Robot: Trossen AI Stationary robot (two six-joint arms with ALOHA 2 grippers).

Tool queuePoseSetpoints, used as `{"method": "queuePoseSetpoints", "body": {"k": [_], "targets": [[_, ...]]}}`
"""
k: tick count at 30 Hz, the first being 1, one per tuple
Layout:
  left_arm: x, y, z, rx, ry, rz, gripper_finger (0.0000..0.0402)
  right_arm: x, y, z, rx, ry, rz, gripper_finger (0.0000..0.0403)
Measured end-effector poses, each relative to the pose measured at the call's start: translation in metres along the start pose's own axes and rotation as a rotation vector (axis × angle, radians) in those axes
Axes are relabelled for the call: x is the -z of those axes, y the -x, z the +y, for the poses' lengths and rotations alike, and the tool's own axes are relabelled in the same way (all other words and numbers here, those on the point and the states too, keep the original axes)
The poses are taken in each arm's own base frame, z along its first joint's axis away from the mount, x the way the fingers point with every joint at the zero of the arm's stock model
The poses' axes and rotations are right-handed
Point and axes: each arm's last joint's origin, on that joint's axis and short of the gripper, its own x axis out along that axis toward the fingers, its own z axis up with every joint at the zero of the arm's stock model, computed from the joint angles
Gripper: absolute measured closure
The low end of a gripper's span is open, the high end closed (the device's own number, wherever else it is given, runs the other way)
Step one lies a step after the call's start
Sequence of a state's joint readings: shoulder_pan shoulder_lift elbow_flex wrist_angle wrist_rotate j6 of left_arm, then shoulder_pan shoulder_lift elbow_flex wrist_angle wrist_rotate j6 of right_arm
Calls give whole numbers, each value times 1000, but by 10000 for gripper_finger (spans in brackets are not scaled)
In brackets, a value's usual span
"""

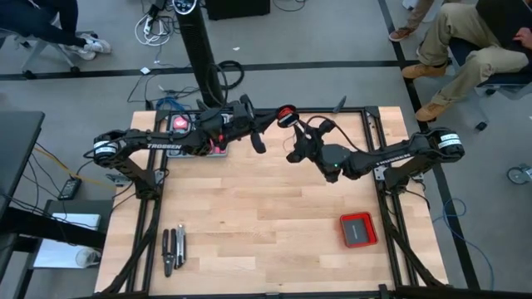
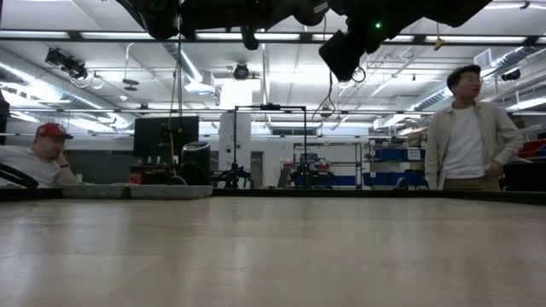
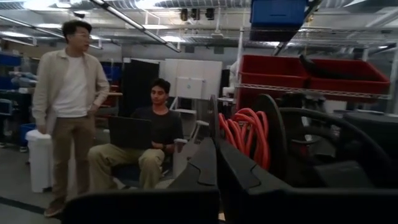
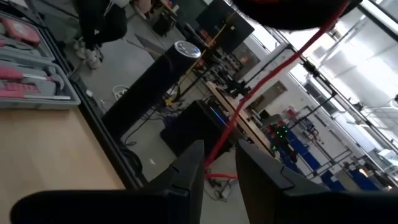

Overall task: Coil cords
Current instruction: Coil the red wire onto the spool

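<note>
Pliers point(image 1: 173, 250) lie near desk point(image 1: 266, 224) front-left corner. Left gripper point(image 1: 256, 143) hangs raised by the far edge, left of centre, jaws shut, holding a black spool with red wire coiled on it. Right gripper point(image 1: 293, 154) is just beside it, jaws narrowly apart w/ a red strand point(image 4: 261, 87) running between the fingers point(image 4: 186, 171). Red box point(image 1: 358, 229) sits toward front-right corner.

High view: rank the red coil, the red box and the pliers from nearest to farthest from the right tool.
From the right tool:
1. Red coil, just beyond it at the table's far edge.
2. Red box, near right corner.
3. Pliers, near left side.
</note>
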State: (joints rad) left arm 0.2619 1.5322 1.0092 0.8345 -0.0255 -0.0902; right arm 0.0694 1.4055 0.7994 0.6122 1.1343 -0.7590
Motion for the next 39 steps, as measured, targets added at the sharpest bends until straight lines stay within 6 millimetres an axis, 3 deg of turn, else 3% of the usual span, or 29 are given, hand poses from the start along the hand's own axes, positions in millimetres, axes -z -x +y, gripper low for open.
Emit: {"method": "queuePoseSetpoints", "body": {"k": [11,19,27,39], "targets": [[1,0,-1,38,18,15,401,4,-3,1,-11,53,23,314],[2,0,2,29,-9,31,401,0,13,-12,-50,62,2,316],[2,0,4,21,-8,27,402,16,21,-18,-112,144,81,329],[2,0,4,21,15,27,402,18,18,-20,-85,480,105,325]]}}
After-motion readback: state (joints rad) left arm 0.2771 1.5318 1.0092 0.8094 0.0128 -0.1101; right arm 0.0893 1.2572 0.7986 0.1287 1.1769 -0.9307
